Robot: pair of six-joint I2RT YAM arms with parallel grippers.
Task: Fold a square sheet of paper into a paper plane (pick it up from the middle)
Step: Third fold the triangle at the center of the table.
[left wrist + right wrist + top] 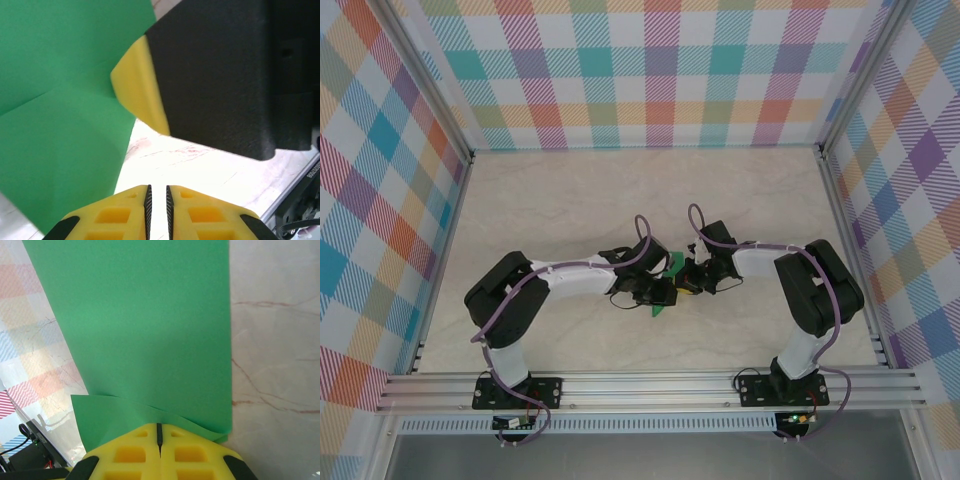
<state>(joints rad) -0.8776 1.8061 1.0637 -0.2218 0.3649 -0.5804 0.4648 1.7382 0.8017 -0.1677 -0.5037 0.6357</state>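
Note:
The square sheet of paper [150,325] is bright green and folded into layers, with a long straight edge on the right. It is not a recognisable paper plane here. My right gripper [159,426] is shut on its near edge, where the layers bulge at the fingertips. In the top view the green paper [672,263] shows between both grippers, just below mid-table. My left gripper [157,189] stands beside the paper [60,100], its jaws a narrow slit apart with nothing between them. The right gripper's yellow finger [140,90] presses against the paper just ahead of it.
The marble-look tabletop [570,200] stretches behind the arms. Checked walls [650,70] close in the back and both sides. An aluminium rail [650,385] runs along the near edge, carrying both arm bases. The two wrists are nearly touching at the centre.

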